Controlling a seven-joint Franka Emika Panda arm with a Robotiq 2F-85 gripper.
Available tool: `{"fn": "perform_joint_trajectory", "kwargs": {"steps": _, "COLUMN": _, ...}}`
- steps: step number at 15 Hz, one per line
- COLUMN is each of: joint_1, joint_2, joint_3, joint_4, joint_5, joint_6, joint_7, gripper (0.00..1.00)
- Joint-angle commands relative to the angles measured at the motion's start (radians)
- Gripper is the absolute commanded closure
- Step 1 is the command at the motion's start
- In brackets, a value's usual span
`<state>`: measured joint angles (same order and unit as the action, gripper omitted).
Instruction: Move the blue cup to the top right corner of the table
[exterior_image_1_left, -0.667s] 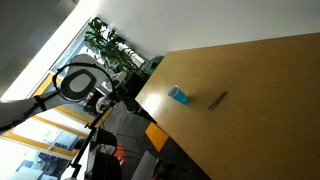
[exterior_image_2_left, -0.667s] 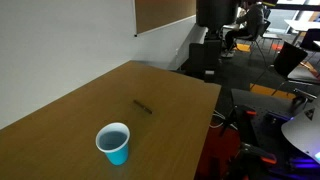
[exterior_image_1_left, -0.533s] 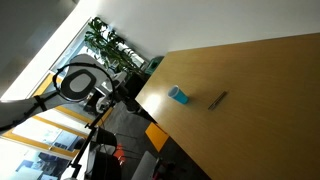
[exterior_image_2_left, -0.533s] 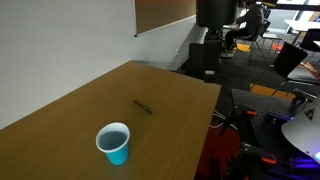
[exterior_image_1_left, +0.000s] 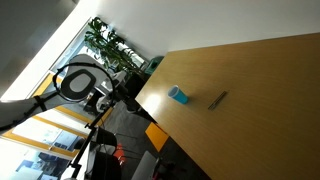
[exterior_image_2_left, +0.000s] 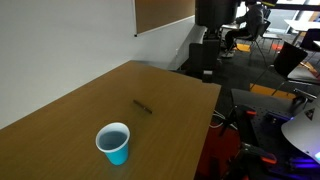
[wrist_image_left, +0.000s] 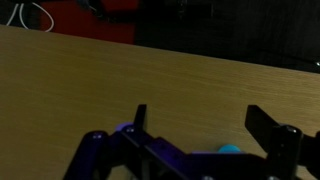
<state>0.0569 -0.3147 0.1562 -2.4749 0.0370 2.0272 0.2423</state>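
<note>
The blue cup (exterior_image_1_left: 178, 95) stands upright and empty on the wooden table (exterior_image_1_left: 260, 110), near a table edge; it shows in both exterior views (exterior_image_2_left: 114, 143). In the wrist view my gripper (wrist_image_left: 203, 118) is open and empty, its two dark fingers spread wide above the table (wrist_image_left: 120, 70). Only a sliver of the cup's rim (wrist_image_left: 232, 149) shows at the bottom of that view, behind the gripper body. The gripper is well apart from the cup. I can make out the gripper itself in both exterior views.
A thin dark pen-like object (exterior_image_1_left: 217, 99) lies on the table a short way from the cup, also in an exterior view (exterior_image_2_left: 143, 106). Beyond the table edge are office chairs (exterior_image_2_left: 290, 60), plants (exterior_image_1_left: 105, 45) and dark equipment (exterior_image_2_left: 212, 14).
</note>
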Motion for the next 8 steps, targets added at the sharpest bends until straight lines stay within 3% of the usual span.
{"fn": "perform_joint_trajectory", "kwargs": {"steps": 1, "joint_1": 0.024, "joint_2": 0.036, "joint_3": 0.018, "joint_4": 0.02, "joint_5": -0.008, "joint_6": 0.104, "joint_7": 0.033, "gripper": 0.0}}
{"fn": "perform_joint_trajectory", "kwargs": {"steps": 8, "joint_1": 0.028, "joint_2": 0.218, "joint_3": 0.056, "joint_4": 0.1, "joint_5": -0.077, "joint_6": 0.371, "joint_7": 0.13, "gripper": 0.0}}
